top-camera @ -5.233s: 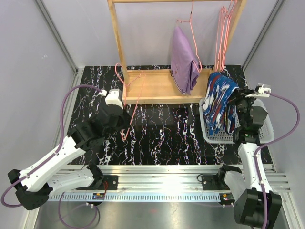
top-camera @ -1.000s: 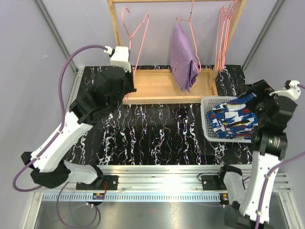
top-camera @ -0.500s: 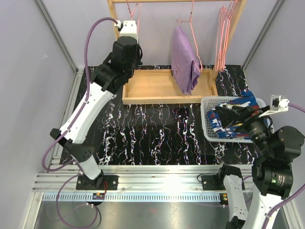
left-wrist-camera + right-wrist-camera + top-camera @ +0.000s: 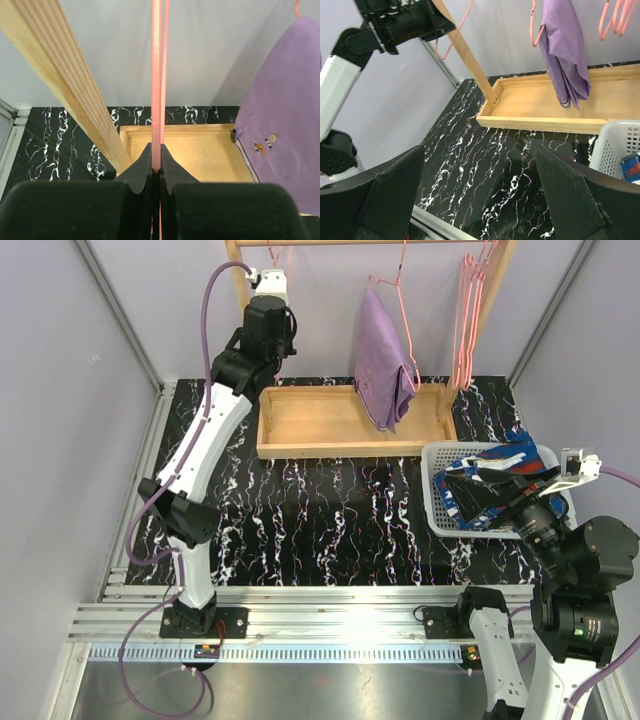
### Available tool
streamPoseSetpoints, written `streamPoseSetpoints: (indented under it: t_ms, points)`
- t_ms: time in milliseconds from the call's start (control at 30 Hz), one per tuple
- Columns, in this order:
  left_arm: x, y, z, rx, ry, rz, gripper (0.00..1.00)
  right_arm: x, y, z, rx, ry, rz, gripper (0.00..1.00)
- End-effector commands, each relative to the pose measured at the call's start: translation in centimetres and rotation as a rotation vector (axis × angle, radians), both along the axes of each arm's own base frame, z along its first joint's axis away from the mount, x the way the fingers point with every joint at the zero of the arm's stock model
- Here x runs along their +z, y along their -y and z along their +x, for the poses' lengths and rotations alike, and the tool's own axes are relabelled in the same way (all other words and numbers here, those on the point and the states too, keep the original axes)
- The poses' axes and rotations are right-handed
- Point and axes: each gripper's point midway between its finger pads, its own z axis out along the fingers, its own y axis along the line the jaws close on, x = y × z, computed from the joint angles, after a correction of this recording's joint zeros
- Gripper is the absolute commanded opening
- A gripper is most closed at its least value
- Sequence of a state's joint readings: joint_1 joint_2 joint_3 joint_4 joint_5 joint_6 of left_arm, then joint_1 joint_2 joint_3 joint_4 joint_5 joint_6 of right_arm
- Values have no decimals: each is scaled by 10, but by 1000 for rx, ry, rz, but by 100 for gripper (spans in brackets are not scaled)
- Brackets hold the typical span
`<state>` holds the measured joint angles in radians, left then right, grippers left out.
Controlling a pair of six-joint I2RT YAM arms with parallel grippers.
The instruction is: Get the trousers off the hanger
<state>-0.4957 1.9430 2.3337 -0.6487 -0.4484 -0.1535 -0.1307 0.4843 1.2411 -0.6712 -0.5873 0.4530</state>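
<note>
- The left gripper [image 4: 156, 161] is pressed together on the thin wire of a bare pink hanger [image 4: 156, 75]. It is high at the upper left of the overhead view, beside the wooden rack post [image 4: 245, 300].
- The right gripper [image 4: 479, 150] has its fingers spread wide with nothing between them. Its arm stands at the lower right of the overhead view, by the white basket [image 4: 436, 512].
- The blue patterned trousers [image 4: 492, 485] lie crumpled in that basket, at centre right.
- The purple trousers [image 4: 385, 365] hang folded over a second hanger [image 4: 409, 328] at top centre, above the wooden tray [image 4: 320, 425].
- Spare hangers [image 4: 465, 310] hang at the upper right.
</note>
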Motion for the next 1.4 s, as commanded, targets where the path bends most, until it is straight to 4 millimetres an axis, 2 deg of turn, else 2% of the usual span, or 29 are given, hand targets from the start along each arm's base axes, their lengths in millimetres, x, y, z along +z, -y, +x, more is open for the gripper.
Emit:
streamPoseSetpoints:
  t_ms: [0, 100, 167, 200, 233, 300, 433, 500, 567, 733, 767, 833, 867, 933, 1000, 1033, 1100, 1133, 1200, 1233, 1267, 1333, 1367]
  points:
    - [21, 9, 8, -50, 70, -39, 0, 15, -9, -5, 61, 69, -4, 99]
    - [9, 13, 8, -60, 39, -51, 0, 21, -15, -9, 101, 105, -9, 99]
    - [-2, 17, 7, -72, 10, -68, 0, 18, -14, -4, 103, 98, -14, 99]
    - [2, 17, 1, -84, 14, -81, 0, 17, -14, -1, 100, 90, -16, 99]
    - [-4, 17, 0, -81, -1, -84, 0, 16, -13, 4, 97, 74, -17, 99]
    - [-1, 15, -6, -80, -7, -105, 0, 14, -12, 7, 95, 57, -19, 99]
    - [3, 18, -20, -105, -38, -146, 0, 15, -13, 5, 104, 59, -17, 99]
    - [2, 23, -28, -126, -53, -168, 14, 14, -14, 4, 111, 63, -20, 99]
    - [14, 24, -40, -141, -35, -185, 22, 12, -14, 4, 111, 61, -22, 100]
    - [23, 33, -67, -190, -35, -197, 51, 9, -12, 6, 95, 53, -32, 99]
    - [32, 34, -77, -207, -20, -209, 55, 8, -11, 7, 91, 51, -39, 99]
    - [34, 42, -90, -243, -21, -217, 64, 9, -9, 8, 78, 50, -49, 99]
    - [44, 42, -101, -258, -4, -226, 66, 8, -6, 9, 57, 48, -61, 99]
    - [45, 50, -118, -282, -5, -212, 74, 8, -3, 13, 39, 42, -75, 100]
    - [54, 45, -136, -274, 14, -204, 79, 8, 2, 21, 11, 22, -87, 99]
    - [45, 50, -144, -284, -6, -194, 99, 8, 3, 23, 8, 15, -91, 99]
    - [54, 43, -162, -290, 15, -218, 99, 11, 2, 29, 19, 5, -91, 100]
    - [42, 44, -168, -289, -11, -219, 99, 13, 1, 30, 24, 4, -86, 99]
    - [40, 40, -178, -284, -9, -236, 99, 16, 0, 37, 35, -8, -84, 100]
    - [49, 31, -191, -283, 10, -276, 99, 16, -1, 40, 37, -18, -81, 99]
    - [37, 32, -194, -293, -8, -276, 99, 16, -1, 41, 41, -29, -79, 98]
    - [47, 26, -212, -318, 16, -329, 99, 19, -2, 47, 48, -45, -75, 97]
    - [40, 29, -217, -336, 4, -335, 99, 20, -3, 49, 53, -50, -73, 96]
